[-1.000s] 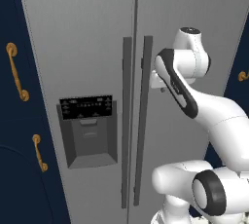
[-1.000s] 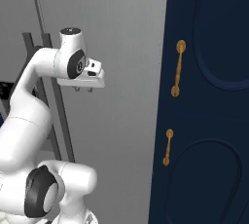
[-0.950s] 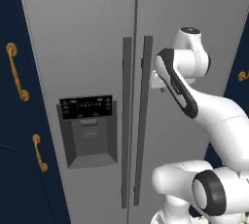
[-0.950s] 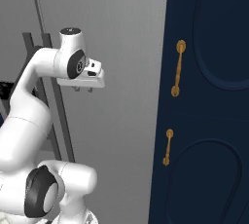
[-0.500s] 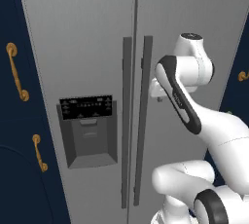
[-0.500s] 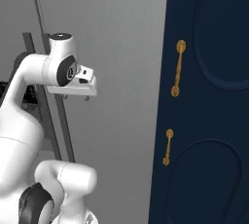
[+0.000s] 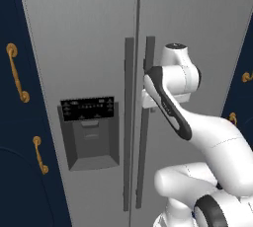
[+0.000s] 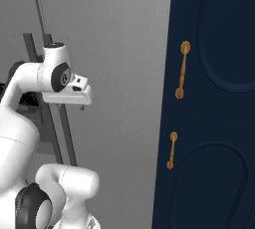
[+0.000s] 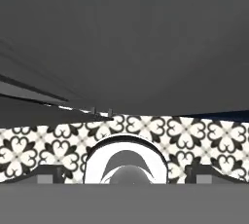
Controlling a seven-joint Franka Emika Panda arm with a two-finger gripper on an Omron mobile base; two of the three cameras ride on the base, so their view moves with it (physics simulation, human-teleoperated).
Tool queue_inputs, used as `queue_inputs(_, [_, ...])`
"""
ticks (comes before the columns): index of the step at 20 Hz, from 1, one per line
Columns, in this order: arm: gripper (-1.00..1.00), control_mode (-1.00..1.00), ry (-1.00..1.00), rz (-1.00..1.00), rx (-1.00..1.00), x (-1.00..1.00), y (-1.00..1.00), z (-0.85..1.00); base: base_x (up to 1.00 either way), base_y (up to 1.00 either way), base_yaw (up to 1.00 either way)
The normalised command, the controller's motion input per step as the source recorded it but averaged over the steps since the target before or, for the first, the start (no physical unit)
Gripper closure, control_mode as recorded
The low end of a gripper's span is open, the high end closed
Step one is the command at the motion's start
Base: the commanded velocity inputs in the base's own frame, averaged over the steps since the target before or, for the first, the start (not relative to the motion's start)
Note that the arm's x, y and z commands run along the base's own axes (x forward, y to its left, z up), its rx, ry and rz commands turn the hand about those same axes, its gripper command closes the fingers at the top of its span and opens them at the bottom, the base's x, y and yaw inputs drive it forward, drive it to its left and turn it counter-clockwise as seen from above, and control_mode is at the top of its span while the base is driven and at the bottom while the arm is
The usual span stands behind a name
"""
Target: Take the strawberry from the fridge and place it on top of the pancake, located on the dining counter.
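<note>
The fridge (image 7: 84, 33) fills the scene ahead, tall and grey, both doors closed. The strawberry is hidden, and the pancake and the dining counter are out of view. My gripper (image 7: 147, 98) is right beside the right door's long vertical handle (image 7: 146, 142), about a third of the way down it, partly behind my forearm. From the other side the hand (image 8: 65, 96) sits in front of the two handles (image 8: 61, 128). In the hand view the gripper (image 9: 124, 172) is open, its fingertips (image 9: 48, 173) far apart with nothing between them, below the grey fridge (image 9: 126, 38) door face.
A black-panelled dispenser (image 7: 91, 132) is set in the left door. Navy cabinets with gold handles flank the fridge: one on the left (image 7: 15, 97), one on the right (image 8: 214, 98). Patterned floor tile (image 9: 194, 133) lies below.
The hand has come down and left, closer to the right door's handle, and the elbow has dropped. The fridge doors have not moved.
</note>
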Motion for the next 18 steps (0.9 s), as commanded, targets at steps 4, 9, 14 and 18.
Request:
queue_inputs(4, [-1.00,1.00,0.01,-0.01,0.00,0.04,0.00,0.00,-0.43,0.00,0.00])
queue_inputs(9, [-1.00,1.00,0.00,0.00,0.00,0.00,0.00,0.00,-0.92,0.06,0.00])
queue_inputs(14, [-1.00,1.00,0.00,0.00,0.00,0.00,0.00,0.00,-0.32,0.56,-0.10])
queue_inputs(18, [-1.00,1.00,0.00,0.00,0.00,0.00,0.00,0.00,0.00,0.41,-0.12])
